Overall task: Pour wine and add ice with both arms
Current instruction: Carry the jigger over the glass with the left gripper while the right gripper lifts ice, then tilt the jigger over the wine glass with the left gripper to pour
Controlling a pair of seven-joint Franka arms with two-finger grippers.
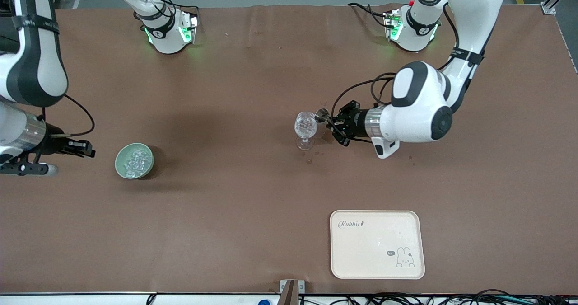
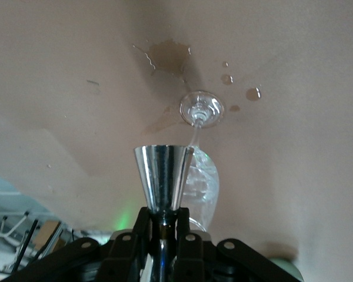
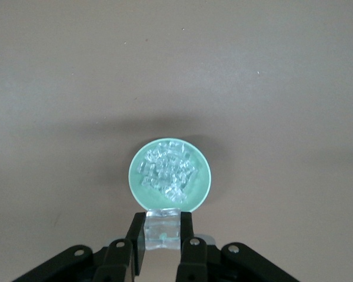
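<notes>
So the table (image 1: 253, 196) has a matte brown cover, a bit creased near the robot bases. Two white glossy arms with black joint bands and loose black cables.

Left gripper (image 1: 326, 116) is pinched tight on a shiny metal measuring cup (image 2: 162, 176), cone-shaped and mirror-smooth, held right up against the bowl of the one clear stemmed glass (image 1: 305, 129). The glass stands upright on its round foot near the middle of the table and looks to have ice in it already, glassy and faceted. There are a few dark wet splotches (image 2: 167, 56) soaking into the cover around the foot, plus some small droplets.

Right gripper (image 3: 162, 235) is clamped on a single clear ice cube (image 3: 163, 229), blocky and slightly frosted, hanging over the table just beside the bowl at the right arm's end.

One pale green bowl (image 1: 134, 161), round, smooth, with a heap of small colourless ice (image 3: 169, 171) cubes; too jumbled to count.

One cream rectangular tray (image 1: 377, 244) with rounded corners, a little rabbit drawing and "Rabbit" lettering, sitting nearer the front camera than the glass.
</notes>
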